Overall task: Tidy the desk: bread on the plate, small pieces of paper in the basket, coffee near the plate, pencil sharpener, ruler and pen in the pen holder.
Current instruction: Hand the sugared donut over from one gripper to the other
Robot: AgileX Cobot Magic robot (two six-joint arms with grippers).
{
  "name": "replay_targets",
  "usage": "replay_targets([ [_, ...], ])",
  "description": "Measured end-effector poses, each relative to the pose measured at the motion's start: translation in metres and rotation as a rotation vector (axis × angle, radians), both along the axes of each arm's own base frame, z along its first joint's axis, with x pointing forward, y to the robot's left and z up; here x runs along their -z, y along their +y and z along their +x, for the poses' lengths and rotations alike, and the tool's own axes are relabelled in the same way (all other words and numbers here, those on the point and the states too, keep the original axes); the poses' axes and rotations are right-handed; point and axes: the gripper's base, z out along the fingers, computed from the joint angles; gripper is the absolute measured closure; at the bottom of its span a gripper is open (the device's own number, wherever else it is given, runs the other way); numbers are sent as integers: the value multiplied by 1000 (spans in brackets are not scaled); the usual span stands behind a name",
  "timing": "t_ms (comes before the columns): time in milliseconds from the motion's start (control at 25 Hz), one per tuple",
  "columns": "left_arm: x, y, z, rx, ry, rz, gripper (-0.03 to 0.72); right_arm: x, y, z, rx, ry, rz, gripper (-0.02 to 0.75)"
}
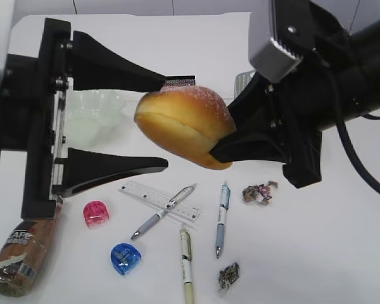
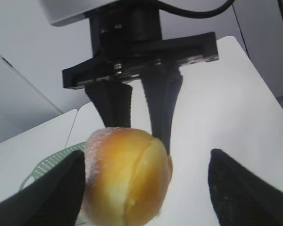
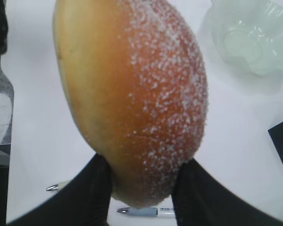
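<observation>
The right gripper (image 1: 225, 136) held the bread (image 1: 185, 125) pinched in the air above the table (image 1: 323, 240), near the plate (image 1: 92, 120); the left gripper (image 1: 166, 123) stood wide open beside it.

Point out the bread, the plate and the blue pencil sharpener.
bread (image 1: 180, 123), exterior view, golden side of the bun.
plate (image 1: 92, 120), exterior view, pale green scalloped rim.
blue pencil sharpener (image 1: 125, 258), exterior view, middle of its top face.
</observation>
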Motion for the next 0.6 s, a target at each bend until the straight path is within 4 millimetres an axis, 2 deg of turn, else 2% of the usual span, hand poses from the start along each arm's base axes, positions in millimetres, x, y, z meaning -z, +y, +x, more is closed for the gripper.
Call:
replay_targets([
  [600, 7, -4, 8, -60, 28, 8, 103, 2, 3, -2, -53, 22, -27, 456],
])
